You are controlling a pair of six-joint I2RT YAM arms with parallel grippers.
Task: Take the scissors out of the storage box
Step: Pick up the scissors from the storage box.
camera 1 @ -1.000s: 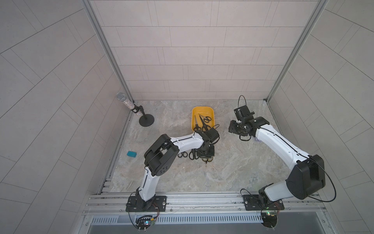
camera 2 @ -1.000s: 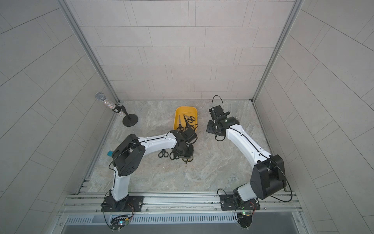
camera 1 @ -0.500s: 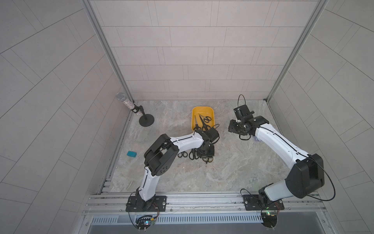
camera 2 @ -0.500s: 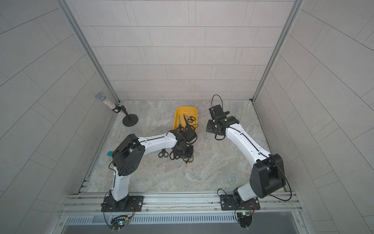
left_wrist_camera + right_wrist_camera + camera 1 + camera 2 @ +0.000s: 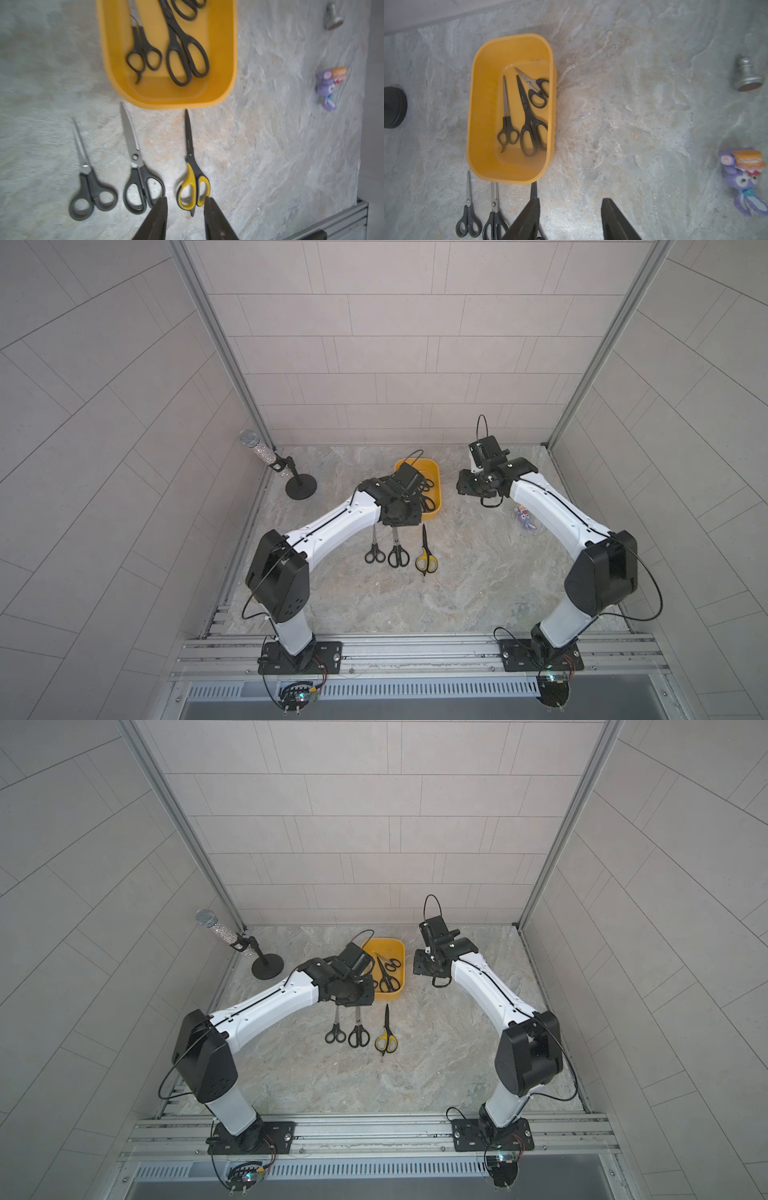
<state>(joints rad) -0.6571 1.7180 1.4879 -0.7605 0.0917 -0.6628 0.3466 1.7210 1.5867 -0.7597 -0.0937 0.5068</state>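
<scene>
Pale tiled walls [image 5: 374, 344] enclose a marbled grey tabletop [image 5: 457, 593]. At left stands a microphone [image 5: 266, 456]. Three scissors [image 5: 398, 553] lie in a row (one yellow-handled) just before the yellow box [image 5: 384, 944], which holds three more pairs [image 5: 527, 116]. The left gripper [image 5: 186, 200] and right gripper [image 5: 571, 202] hang parted and empty. A purple toy [image 5: 524, 522] lies at right.

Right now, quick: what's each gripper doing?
Left gripper: open, holding nothing.
Right gripper: open, holding nothing.

No readable text, label or number shows.
</scene>
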